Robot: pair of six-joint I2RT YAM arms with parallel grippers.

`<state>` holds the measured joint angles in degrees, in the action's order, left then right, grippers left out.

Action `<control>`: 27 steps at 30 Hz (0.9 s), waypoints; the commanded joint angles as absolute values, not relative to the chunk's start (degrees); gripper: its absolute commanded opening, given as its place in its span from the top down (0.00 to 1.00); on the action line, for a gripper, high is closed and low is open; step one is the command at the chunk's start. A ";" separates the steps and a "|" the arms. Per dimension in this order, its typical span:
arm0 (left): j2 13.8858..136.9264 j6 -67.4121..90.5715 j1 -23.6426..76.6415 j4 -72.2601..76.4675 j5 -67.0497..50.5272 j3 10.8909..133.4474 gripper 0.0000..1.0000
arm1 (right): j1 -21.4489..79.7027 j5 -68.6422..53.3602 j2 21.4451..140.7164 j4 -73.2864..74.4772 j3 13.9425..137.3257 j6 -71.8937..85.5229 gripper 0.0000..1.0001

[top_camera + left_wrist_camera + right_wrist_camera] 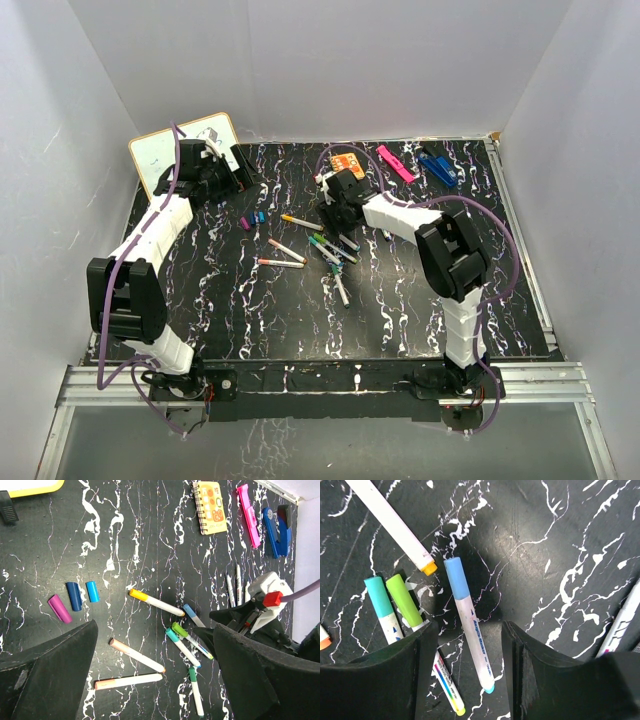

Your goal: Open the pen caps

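Several pale-barrelled marker pens lie mid-table (322,248). My right gripper (467,630) is open and low over them; its jaws stand either side of the barrel of a pen with a light-blue cap (456,577), not touching it. A teal cap (378,596) and a green cap (403,600) sit on pens just left of it. My left gripper (155,680) is open and empty, held high near the whiteboard (180,150). Three loose caps, magenta (60,608), dark blue (74,596) and blue (92,591), lie left of the pens. A yellow-capped pen (156,602) and two peach-capped pens (136,655) lie between.
An orange spiral notebook (347,163), a flat pink bar (396,163) and a dark-blue clip-like object (438,168) lie at the back right. A black eraser (7,506) sits by the whiteboard. White walls enclose the table on three sides.
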<state>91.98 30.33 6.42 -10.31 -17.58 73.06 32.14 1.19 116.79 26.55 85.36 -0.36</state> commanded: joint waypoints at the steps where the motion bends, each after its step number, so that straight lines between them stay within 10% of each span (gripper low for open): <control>1: 89.66 30.30 6.06 -10.06 -18.63 72.86 0.01 | 31.94 1.89 117.72 25.30 84.59 -0.40 0.50; 19: 90.22 31.00 6.06 -9.02 -20.31 73.03 0.02 | 27.41 0.08 116.75 25.54 80.64 -1.04 0.96; 27: 93.63 44.94 6.42 6.56 -33.90 67.49 0.02 | 27.41 -1.68 108.25 20.24 80.94 -2.22 1.00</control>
